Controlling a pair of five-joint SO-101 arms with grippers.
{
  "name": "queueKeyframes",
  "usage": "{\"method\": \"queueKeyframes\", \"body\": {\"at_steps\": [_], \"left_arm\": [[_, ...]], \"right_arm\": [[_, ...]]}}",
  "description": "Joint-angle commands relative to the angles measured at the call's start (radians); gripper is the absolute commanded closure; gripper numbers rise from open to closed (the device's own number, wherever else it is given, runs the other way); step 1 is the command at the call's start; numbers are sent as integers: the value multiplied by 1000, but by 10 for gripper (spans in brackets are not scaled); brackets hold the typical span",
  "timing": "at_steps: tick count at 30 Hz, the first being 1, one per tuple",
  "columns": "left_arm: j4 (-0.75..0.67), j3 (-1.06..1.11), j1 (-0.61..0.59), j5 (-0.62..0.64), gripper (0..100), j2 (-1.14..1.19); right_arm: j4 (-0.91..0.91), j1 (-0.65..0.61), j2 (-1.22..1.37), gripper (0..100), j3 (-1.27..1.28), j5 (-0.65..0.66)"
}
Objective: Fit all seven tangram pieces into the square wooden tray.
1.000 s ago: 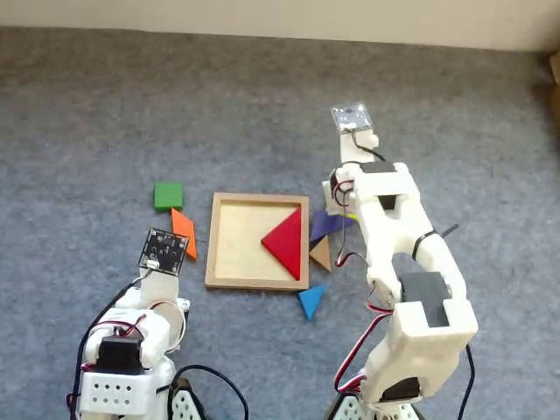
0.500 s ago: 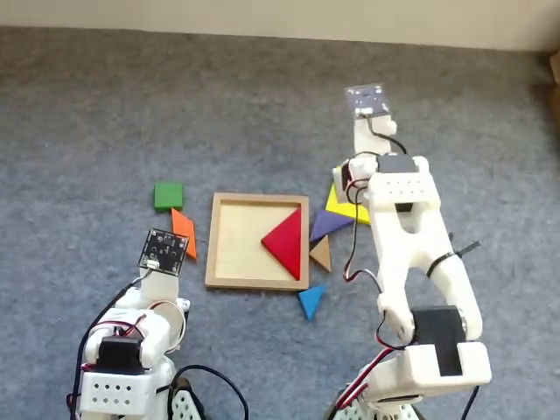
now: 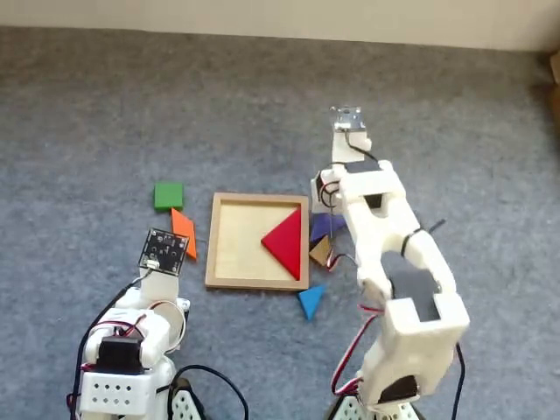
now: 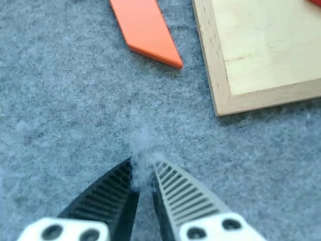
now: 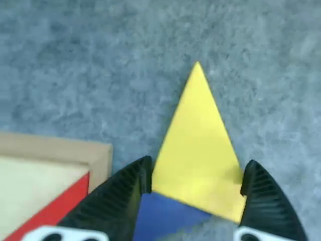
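The square wooden tray (image 3: pixel 213 241) is our landmark. Only one piece lies in it: the red triangle (image 3: pixel 287 242), pushed against the tray's rim on the right arm's side, which leaves the rest of the floor free for the other six.

The right tool (image 5: pixel 198 168) hangs low just outside that same rim, at the tray's far corner. Its jaws are apart, one on each side of the yellow triangle (image 5: pixel 198 145), which lies flat on the table (image 3: pixel 105 105). We judge the spread is set to take the triangle across its width. The jaws sit close to its edges, and we cannot tell whether they press yet. The purple piece (image 5: pixel 165 213) lies against the yellow one's base, so a closing grip may drag it along.

The brown triangle (image 3: pixel 320 251) sits just beside the tray on this side, and the blue triangle (image 3: pixel 310 301) lies near the tray's near corner.

On the tray's opposite side, the orange parallelogram (image 4: pixel 145 27) lies near the rim and the green square (image 3: pixel 168 194) just beyond it. The left tool (image 4: pixel 143 173) waits there over bare table off the tray's near corner, jaws drawn together on nothing. We take it to be parked, keeping clear of the right arm's work.
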Motion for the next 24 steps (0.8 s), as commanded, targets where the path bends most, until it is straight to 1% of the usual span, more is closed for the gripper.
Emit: {"method": "queueKeyframes", "body": {"at_steps": [1,3,7,10,13,20,24], "left_arm": [[6,19,-8,-8,994,-50],[6,19,-8,-8,994,-50],[6,19,-8,-8,994,-50],[6,19,-8,-8,994,-50],[6,19,-8,-8,994,-50],[6,19,-8,-8,994,-50],[6,19,-8,-8,994,-50]], "right_arm": [[-4,28,48,724,-116,-3],[76,42,77,724,-151,-3],[300,70,93,724,-260,0],[415,93,93,724,-326,68],[475,127,93,724,-351,114],[593,162,88,724,-357,126],[639,162,88,724,-357,222]]}}
